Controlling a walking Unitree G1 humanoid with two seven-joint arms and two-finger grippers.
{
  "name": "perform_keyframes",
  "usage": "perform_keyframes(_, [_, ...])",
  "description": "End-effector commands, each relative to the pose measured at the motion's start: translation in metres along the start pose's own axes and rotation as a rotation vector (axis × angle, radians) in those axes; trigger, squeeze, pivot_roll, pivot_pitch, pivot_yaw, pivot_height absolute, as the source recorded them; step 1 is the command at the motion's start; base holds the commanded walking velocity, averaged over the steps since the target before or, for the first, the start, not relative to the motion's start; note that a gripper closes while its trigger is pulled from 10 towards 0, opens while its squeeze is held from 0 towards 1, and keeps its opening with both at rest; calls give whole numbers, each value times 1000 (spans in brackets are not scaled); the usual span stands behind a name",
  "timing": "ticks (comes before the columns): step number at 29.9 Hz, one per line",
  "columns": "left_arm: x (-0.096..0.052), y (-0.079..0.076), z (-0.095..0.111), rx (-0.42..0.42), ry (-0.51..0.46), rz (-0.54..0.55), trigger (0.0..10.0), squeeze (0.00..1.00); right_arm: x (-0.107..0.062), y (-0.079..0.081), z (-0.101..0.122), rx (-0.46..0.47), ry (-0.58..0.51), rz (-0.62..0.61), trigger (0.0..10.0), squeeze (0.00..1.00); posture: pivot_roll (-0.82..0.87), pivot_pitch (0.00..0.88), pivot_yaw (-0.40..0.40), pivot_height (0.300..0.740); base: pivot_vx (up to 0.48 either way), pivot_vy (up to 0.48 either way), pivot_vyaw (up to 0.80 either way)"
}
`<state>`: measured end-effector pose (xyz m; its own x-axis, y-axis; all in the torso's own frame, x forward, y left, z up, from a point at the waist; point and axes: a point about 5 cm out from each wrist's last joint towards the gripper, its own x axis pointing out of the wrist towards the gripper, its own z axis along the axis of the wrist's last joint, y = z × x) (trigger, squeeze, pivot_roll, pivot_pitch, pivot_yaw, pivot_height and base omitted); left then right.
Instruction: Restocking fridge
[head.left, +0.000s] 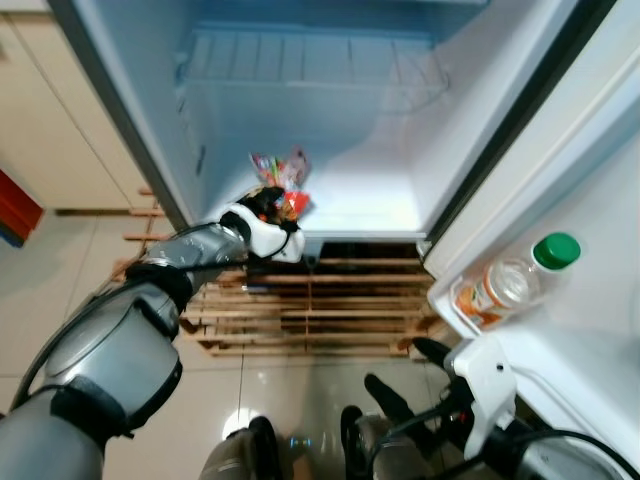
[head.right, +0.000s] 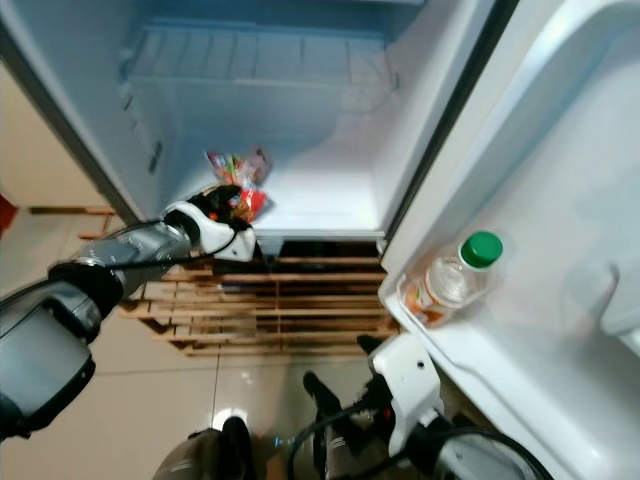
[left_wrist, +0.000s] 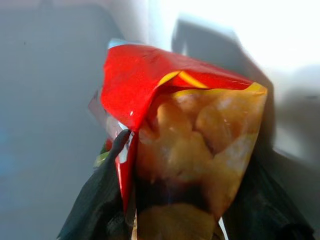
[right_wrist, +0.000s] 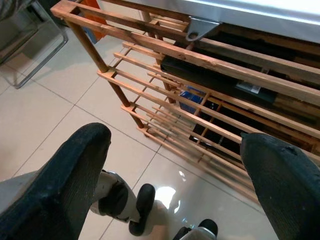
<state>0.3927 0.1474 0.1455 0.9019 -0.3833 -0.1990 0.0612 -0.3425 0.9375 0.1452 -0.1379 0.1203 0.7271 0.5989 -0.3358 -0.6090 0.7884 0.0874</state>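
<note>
The fridge (head.left: 400, 130) stands open before me. My left arm reaches onto its white floor. There my left gripper (head.left: 277, 206) is shut on a red and yellow snack bag (left_wrist: 190, 135), which sits between the two black fingers (left_wrist: 100, 200). Just behind it a second colourful packet (head.left: 281, 166) lies on the same floor. My right gripper (right_wrist: 180, 175) hangs low by the open door, open, with nothing between its fingers (right_wrist: 75, 165).
A clear bottle with a green cap (head.left: 515, 280) stands in the door shelf (head.left: 470, 320) at the right. A wooden slatted rack (head.left: 320, 310) stands under the fridge on the glossy tiled floor. A wire shelf (head.left: 300, 60) spans the fridge higher up.
</note>
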Motion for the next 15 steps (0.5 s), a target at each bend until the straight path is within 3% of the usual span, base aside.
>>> perform_keyframes(1, [-4,-7,-7,56,21,-33,10000,1000,-3,1,4,0,-8,-1,10000,0,-511,288,-17,740,0,0,0])
perform_keyframes(10, [-4,11,-18,135,23,85,10000,1000,0,4,2,13,-3,-3,10000,0,-499,276,-4,740,0,0,0])
perform_keyframes(15, [-2,33,-19,75,-8,198,10000,1000,3,2,1,14,-5,-7,10000,0,-473,256,0,740,0,0,0])
